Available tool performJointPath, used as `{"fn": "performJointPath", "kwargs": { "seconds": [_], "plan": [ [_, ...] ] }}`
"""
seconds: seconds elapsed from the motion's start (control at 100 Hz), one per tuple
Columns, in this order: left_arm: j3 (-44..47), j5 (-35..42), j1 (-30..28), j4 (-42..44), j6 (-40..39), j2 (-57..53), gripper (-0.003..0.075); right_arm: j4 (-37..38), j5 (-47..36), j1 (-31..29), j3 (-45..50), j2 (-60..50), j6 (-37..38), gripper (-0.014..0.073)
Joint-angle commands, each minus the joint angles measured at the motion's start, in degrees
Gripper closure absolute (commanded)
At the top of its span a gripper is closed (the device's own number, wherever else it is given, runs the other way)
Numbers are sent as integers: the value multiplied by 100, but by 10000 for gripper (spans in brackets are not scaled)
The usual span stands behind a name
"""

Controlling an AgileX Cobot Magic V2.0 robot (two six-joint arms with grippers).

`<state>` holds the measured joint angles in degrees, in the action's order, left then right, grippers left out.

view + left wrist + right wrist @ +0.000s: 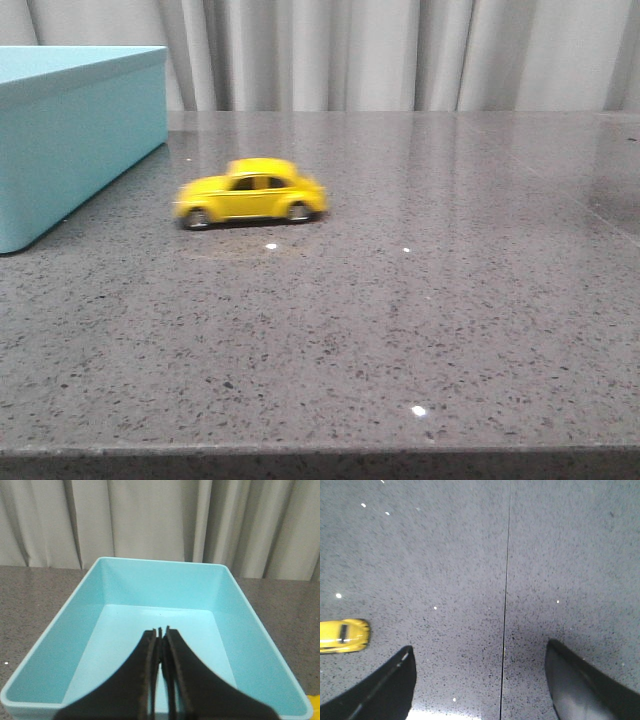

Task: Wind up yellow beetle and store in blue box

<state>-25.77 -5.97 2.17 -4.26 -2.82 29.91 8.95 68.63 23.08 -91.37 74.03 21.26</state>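
The yellow beetle [250, 193] stands on its wheels on the grey table, side-on, slightly blurred. It also shows at the edge of the right wrist view [342, 635]. The blue box [70, 135] stands at the table's far left, open-topped and empty inside in the left wrist view [155, 625]. My left gripper [161, 630] is shut and empty, hovering over the box's near end. My right gripper [479, 652] is wide open and empty above bare table, the beetle off to one side of its fingers. Neither gripper shows in the front view.
The speckled grey stone table [420, 300] has a thin seam line [506, 600]. A grey curtain [400, 50] hangs behind the table. The table's front edge [320, 452] runs along the bottom of the front view.
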Motion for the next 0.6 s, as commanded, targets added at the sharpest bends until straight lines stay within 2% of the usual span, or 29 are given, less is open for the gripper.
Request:
{"fn": "performJointPath", "kwargs": {
  "seconds": [0.0,0.28,0.35,0.42,0.54,0.59],
  "plan": [
    [-390,208,181,-16,-43,211,739,100,-397,10,-112,-366,-89,54],
    [-1204,-455,938,65,22,950,734,100,-853,10,709,-1202,-89,54],
    [-1475,-743,1169,81,282,1205,685,100,-948,10,989,-1405,-89,54],
    [-1741,-938,1410,81,541,1478,572,90,-1084,10,1287,-1589,-89,54],
    [-2207,-1020,1814,91,959,1940,287,-2,-1273,10,1718,-1841,-84,54],
    [-2435,-1182,1948,91,1139,2193,216,-48,-1346,10,1855,-1921,-84,54]
  ]
}}
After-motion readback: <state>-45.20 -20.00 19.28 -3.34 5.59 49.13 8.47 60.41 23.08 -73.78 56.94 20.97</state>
